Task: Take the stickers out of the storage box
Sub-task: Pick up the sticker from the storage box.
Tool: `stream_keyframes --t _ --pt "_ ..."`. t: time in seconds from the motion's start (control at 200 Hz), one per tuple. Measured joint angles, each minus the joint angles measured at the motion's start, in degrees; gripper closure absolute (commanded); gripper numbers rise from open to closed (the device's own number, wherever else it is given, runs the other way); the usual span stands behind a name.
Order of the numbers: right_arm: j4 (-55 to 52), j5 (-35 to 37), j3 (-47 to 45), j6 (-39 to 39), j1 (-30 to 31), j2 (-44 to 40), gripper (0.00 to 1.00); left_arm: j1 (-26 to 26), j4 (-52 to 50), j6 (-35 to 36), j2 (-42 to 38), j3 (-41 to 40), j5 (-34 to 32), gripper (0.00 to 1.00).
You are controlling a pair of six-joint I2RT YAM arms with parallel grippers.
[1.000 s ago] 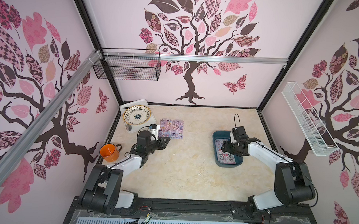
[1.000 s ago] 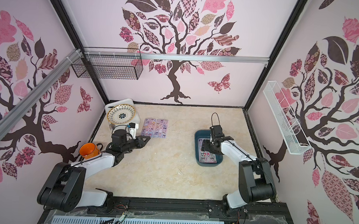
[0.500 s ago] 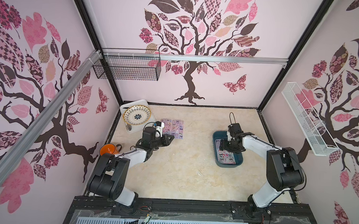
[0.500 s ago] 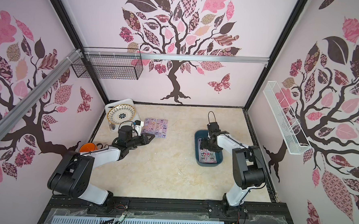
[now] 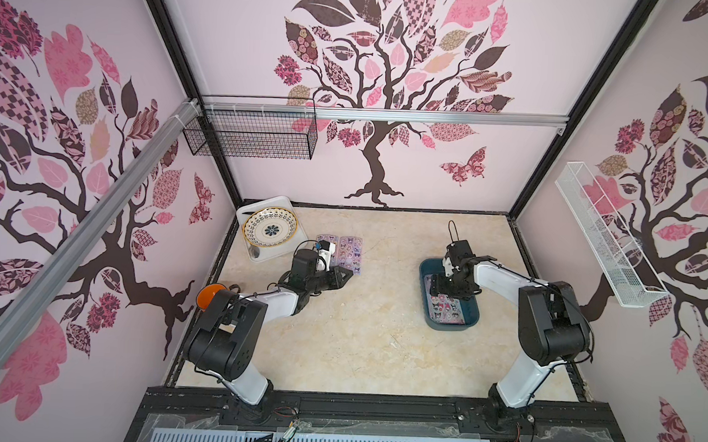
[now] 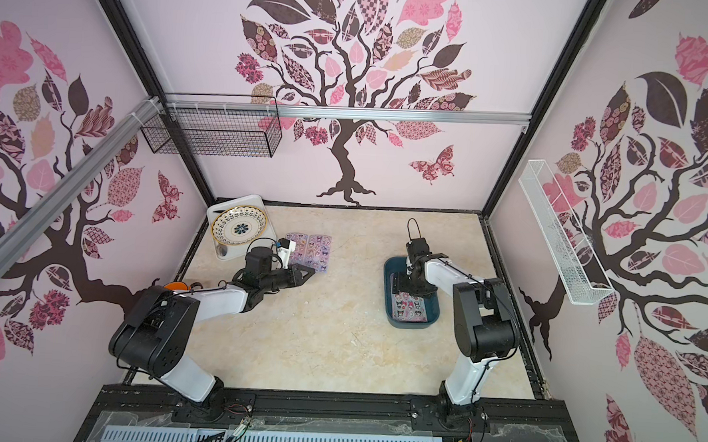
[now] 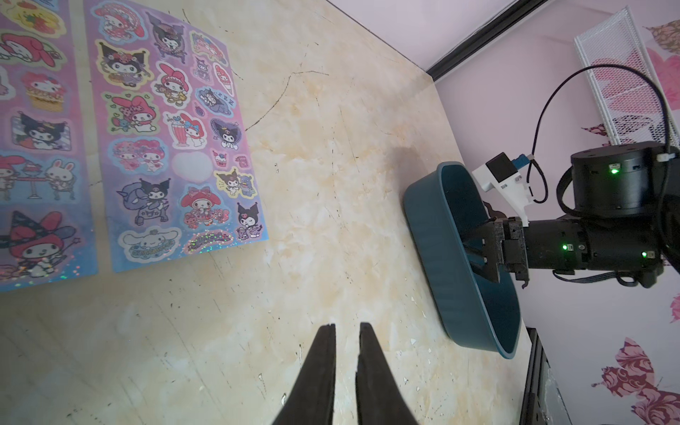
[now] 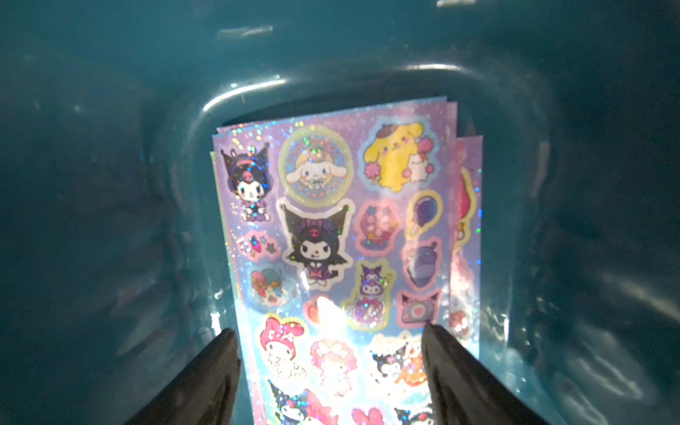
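The stickers [image 8: 331,220] lie stacked inside the storage box [image 7: 430,228], long axis straight ahead of the right gripper [image 8: 327,328] — jaws wide, empty, straddling the top sheet; the left gripper [image 7: 347,325], nearly closed and empty, stands well apart.

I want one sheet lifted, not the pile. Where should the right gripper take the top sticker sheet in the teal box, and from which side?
Probably from straight above, at its two long edges. The top sticker sheet lies flat on a fanned pile in the storage box, with bare floor either side. The right gripper, jaws open, roughly spans its width; closing should bow it up.
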Motion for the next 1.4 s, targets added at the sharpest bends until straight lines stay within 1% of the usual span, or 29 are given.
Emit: stream_keyframes --t 0.345,0.61,0.855,0.87,0.88,0.92,0.94,0.955,1.24,1.401 --pt "-1.9 2.7 1.4 -0.7 2.3 1.8 0.18 0.0 -0.3 1.1 2.1 0.0 2.7 0.81" --pt "-2.7 4.7 2.2 -1.0 2.4 2.6 0.18 0.0 -0.3 1.7 2.1 0.0 3.5 0.81" --pt "-3.7 5.7 2.1 -0.9 2.8 1.7 0.15 0.0 -1.0 2.4 2.1 0.1 4.1 0.81" --pt "-3.9 5.8 2.1 -1.0 2.8 1.7 0.09 0.0 -1.0 2.4 2.1 0.1 4.2 0.81" --pt "-4.1 5.8 2.2 -1.0 2.8 1.7 0.07 0.0 -1.1 2.4 2.1 0.1 4.2 0.81" --pt "-4.6 6.0 2.3 -1.0 2.8 1.7 0.06 0.0 -1.1 2.4 2.1 0.1 4.4 0.81" --pt "-4.8 6.1 2.4 -1.5 2.8 1.7 0.02 0.0 -1.2 2.4 2.1 0.1 4.4 0.81" --pt "-5.0 6.1 2.5 -1.2 2.8 1.7 0.01 0.0 -1.2 2.4 2.1 0.1 4.5 0.81" --pt "-6.2 6.2 4.0 -2.4 3.3 1.8 0.01 0.0 -1.5 2.6 2.1 0.1 4.9 0.81" --pt "-6.5 7.4 6.0 -2.4 4.1 3.6 0.01 0.0 -1.5 2.6 2.1 0.1 4.9 0.81"
